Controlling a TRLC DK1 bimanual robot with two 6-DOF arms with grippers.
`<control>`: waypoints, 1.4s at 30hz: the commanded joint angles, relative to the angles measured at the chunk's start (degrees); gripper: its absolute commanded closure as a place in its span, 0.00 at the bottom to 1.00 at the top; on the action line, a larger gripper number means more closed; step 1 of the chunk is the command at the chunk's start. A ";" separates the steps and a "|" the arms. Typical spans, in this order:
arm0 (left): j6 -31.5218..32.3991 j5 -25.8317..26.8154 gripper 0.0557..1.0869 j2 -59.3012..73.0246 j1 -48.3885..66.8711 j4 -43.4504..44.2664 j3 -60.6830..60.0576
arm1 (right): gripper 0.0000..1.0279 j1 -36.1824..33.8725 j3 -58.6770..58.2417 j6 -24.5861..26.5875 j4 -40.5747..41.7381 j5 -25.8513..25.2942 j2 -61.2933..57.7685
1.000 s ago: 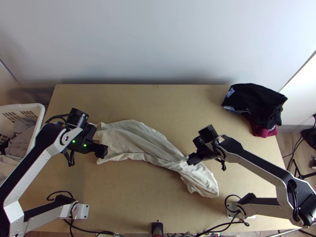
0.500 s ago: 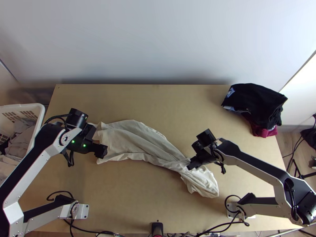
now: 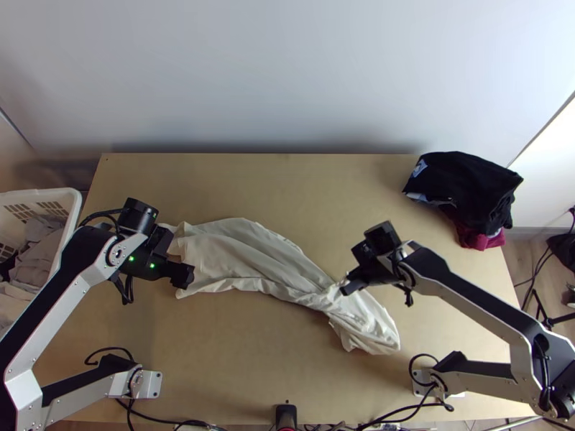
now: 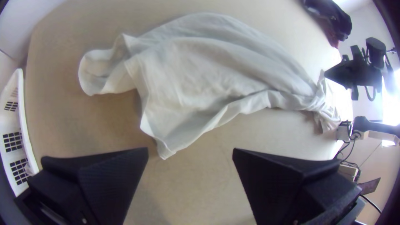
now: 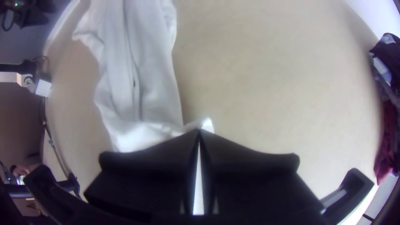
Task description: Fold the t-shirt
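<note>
"Surroundings, clock set on the table point(image 3: 287, 187), far edge as 12?"
"At 9 to 10 o'clock: basket point(image 3: 73, 201), white, grey clothes point(image 3: 42, 248) inside. At 2 o'clock: pile point(image 3: 467, 188), black over dark red. Arm bases at 7 and 5."
"In the way?"
"Right gripper point(image 3: 347, 287), covering part of the shirt point(image 3: 248, 255); left gripper point(image 3: 188, 275), over its corner at 9 o'clock."
"Count?"
"Basket, one. Pile, one. Shirt, one, off-white. Arms, two. Grippers, two."
"Shirt, position and condition?"
"On the table, loosely bunched, from 10 o'clock to 4; wide at the first end, gathered narrow toward the second."
"Relative to the fingers?"
"Left: fingers wide apart, bare wood between; shirt toward 2 o'clock from them. Right: fingertips together on a pinch of the narrow part; shirt runs off from them to 10 and 5."
</note>
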State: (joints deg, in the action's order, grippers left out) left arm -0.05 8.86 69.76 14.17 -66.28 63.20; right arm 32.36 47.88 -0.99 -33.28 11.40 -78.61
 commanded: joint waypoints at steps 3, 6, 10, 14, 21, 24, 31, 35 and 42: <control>-0.30 0.01 0.05 -0.76 -0.20 -0.25 -0.80 | 0.97 -2.39 4.07 0.64 -1.62 -0.06 1.62; -2.49 -0.60 0.05 -1.82 -0.20 -2.71 -2.55 | 0.97 -2.65 4.42 0.64 -2.23 -0.06 2.32; -7.68 -3.33 0.05 -4.98 -1.34 -6.14 -5.63 | 0.97 -3.62 4.33 0.64 -2.93 -0.15 3.37; -10.32 -3.33 0.05 -5.95 -4.07 -5.44 -9.06 | 0.97 -4.59 4.42 0.47 -3.02 -0.06 3.99; -6.89 -3.77 0.05 -0.67 0.42 4.49 -10.99 | 0.97 -4.76 4.94 0.38 -3.81 -0.15 4.87; -6.10 -5.44 0.05 2.49 1.47 6.87 -11.17 | 0.97 -5.11 5.74 0.56 -4.96 -0.15 5.40; -5.31 -6.93 0.10 7.50 0.77 11.88 -12.93 | 0.97 -6.43 5.65 0.64 -5.31 -0.15 6.27; -5.31 -8.86 0.10 9.26 0.50 14.60 -13.28 | 0.97 -6.78 5.30 0.64 -5.66 -0.24 6.63; -4.69 -9.92 0.32 13.30 -0.20 17.59 -13.37 | 0.97 -7.13 5.03 1.08 -6.27 -0.24 7.07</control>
State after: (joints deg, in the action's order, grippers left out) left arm -5.15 -0.27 79.31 14.50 -51.33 50.19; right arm 25.67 53.19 -0.36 -39.03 11.18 -72.03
